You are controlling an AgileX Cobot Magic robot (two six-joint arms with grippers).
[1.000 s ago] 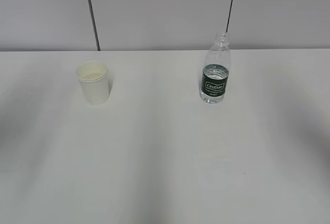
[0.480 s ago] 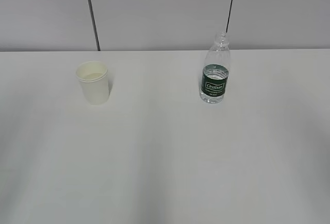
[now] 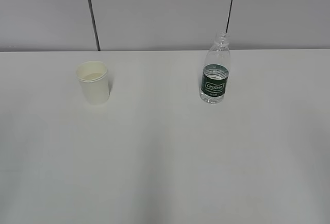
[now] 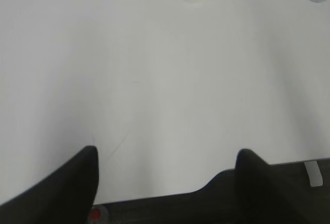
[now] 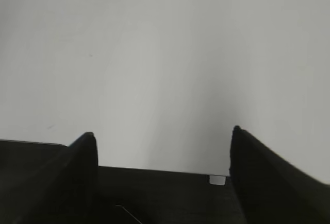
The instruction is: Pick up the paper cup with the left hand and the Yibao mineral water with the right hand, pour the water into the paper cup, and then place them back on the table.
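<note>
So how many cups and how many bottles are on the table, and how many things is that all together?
Paper cup: 1
Water bottle: 1
Total: 2 things on the white table

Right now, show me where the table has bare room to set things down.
The table is bare in front of the paper cup and the Yibao mineral water, and between them. Nowhere is crowded.
</note>
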